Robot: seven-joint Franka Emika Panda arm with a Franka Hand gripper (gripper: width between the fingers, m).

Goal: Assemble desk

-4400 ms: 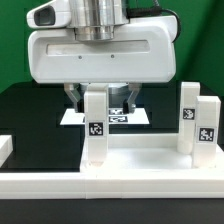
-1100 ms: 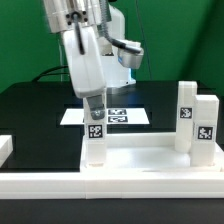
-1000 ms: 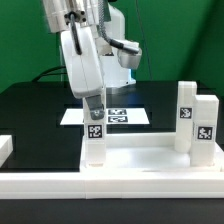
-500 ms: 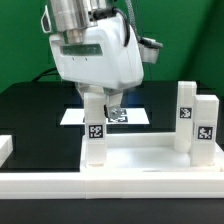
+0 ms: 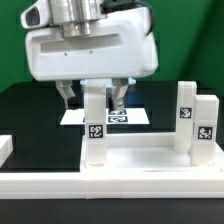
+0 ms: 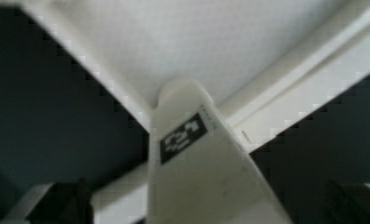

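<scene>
The gripper (image 5: 93,97) hangs over the near-left desk leg (image 5: 95,125), its two fingers spread apart on either side of the leg's top, released and not visibly pressing it. That leg stands upright in a corner of the white desk panel (image 5: 140,162) and bears a black-and-white square tag (image 5: 95,130), a coded pattern with no readable letters. Two more tagged legs (image 5: 196,125) stand at the exterior view's right. Behind lies the marker board (image 5: 135,117) on the black table (image 5: 35,115). The wrist view shows the leg (image 6: 200,165) and its tag close up, blurred.
</scene>
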